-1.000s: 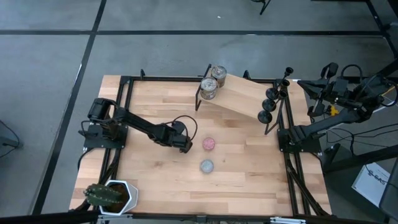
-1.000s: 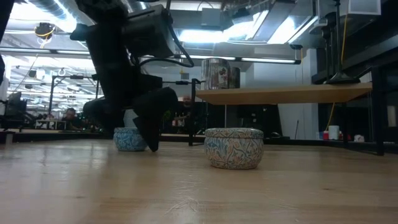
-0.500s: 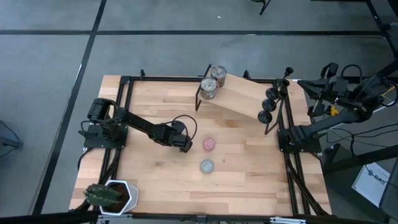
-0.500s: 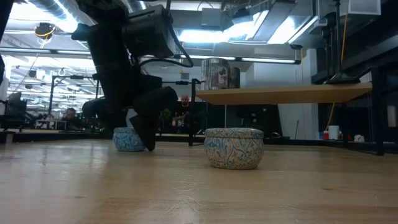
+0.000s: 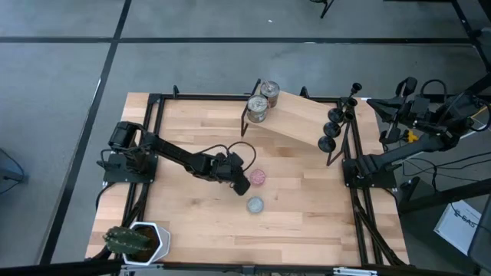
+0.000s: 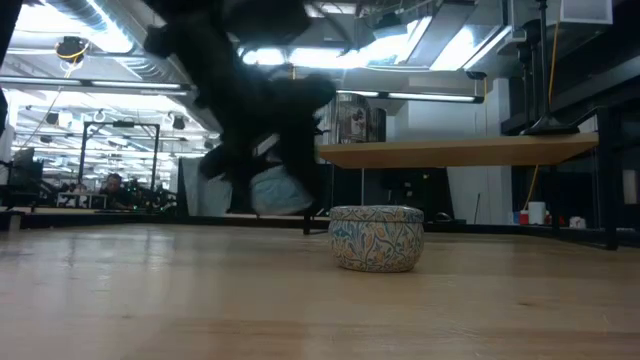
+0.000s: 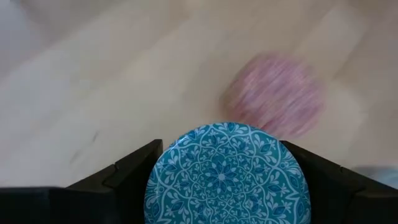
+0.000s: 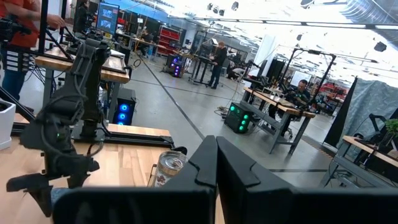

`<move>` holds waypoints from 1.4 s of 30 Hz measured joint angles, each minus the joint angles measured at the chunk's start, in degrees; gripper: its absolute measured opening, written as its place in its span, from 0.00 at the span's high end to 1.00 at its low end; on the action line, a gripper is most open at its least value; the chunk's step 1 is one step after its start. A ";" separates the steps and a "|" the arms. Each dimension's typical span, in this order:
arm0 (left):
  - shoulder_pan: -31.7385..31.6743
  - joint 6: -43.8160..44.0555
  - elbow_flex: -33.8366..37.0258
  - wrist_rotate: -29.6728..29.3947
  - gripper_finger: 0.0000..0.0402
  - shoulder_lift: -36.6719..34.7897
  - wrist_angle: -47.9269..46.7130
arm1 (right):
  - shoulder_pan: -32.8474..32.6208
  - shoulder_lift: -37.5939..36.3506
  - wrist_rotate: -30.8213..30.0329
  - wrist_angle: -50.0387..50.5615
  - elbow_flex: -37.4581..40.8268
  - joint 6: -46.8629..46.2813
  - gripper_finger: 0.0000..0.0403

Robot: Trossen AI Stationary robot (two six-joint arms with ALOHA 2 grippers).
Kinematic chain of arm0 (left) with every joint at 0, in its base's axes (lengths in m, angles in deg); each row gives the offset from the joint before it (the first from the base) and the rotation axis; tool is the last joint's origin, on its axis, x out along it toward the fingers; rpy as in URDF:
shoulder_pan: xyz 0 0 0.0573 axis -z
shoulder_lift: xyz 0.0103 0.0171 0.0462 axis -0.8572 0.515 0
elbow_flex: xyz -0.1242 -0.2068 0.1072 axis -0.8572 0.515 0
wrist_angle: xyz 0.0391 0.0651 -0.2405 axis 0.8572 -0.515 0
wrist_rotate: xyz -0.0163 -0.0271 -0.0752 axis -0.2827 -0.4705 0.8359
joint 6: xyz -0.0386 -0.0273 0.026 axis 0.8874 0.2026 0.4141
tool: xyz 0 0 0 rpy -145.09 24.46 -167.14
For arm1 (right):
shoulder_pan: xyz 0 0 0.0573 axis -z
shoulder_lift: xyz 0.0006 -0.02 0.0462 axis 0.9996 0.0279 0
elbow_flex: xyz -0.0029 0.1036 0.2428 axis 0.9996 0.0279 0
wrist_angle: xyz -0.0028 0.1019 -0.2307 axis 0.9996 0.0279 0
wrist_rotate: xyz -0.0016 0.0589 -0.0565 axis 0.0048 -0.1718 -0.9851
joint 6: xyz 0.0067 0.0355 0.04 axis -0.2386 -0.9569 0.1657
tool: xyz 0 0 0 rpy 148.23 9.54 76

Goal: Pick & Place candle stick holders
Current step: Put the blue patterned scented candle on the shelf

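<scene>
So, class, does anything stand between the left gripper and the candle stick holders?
Yes. The left gripper already holds a blue tin in its jaws. The pink disc lies just beside it toward the candle stick holders, and the wooden ramp ends next to them.

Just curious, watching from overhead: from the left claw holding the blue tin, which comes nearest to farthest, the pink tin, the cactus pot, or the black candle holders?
From the left gripper:
1. Pink tin, right beside it.
2. Cactus pot, near-left corner.
3. Candle holders, far-right edge.

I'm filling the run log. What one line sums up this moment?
left end effector: grips round blue patterned tin, lifted off table | right end effector: shut, parked off table | three black candle stick holders: untouched by ramp
</scene>
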 joint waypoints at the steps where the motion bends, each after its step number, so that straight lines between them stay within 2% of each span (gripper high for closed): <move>1: -0.03 -1.12 -1.20 -0.40 0.29 -0.01 -0.07 | -0.02 0.02 0.00 0.00 -0.02 0.00 0.99; 12: -0.50 -15.53 -14.67 -6.38 0.29 -0.08 0.17 | -0.02 0.02 0.00 0.00 -0.02 0.02 0.99; 16: -1.75 -20.61 -17.94 -4.76 0.29 0.69 3.21 | -0.01 0.01 0.00 0.00 0.00 0.01 0.99; 20: -2.91 -25.05 -22.41 -1.67 0.29 4.57 5.08 | -0.02 0.00 0.02 0.00 -0.02 0.02 0.99; 26: -4.82 -30.95 -33.45 1.96 0.29 12.31 5.24 | -0.02 0.02 0.02 0.00 -0.02 0.02 0.99; 32: -7.17 -36.49 -42.96 2.05 0.29 17.47 4.75 | -0.01 0.02 0.02 -0.01 -0.02 0.01 0.99; 36: -10.00 -37.24 -46.24 1.42 0.29 19.36 4.73 | -0.01 0.01 0.02 0.00 -0.02 0.01 0.99; 42: -13.94 -37.61 -46.66 0.10 0.29 21.28 4.64 | -0.02 0.02 0.02 -0.02 0.00 0.00 0.99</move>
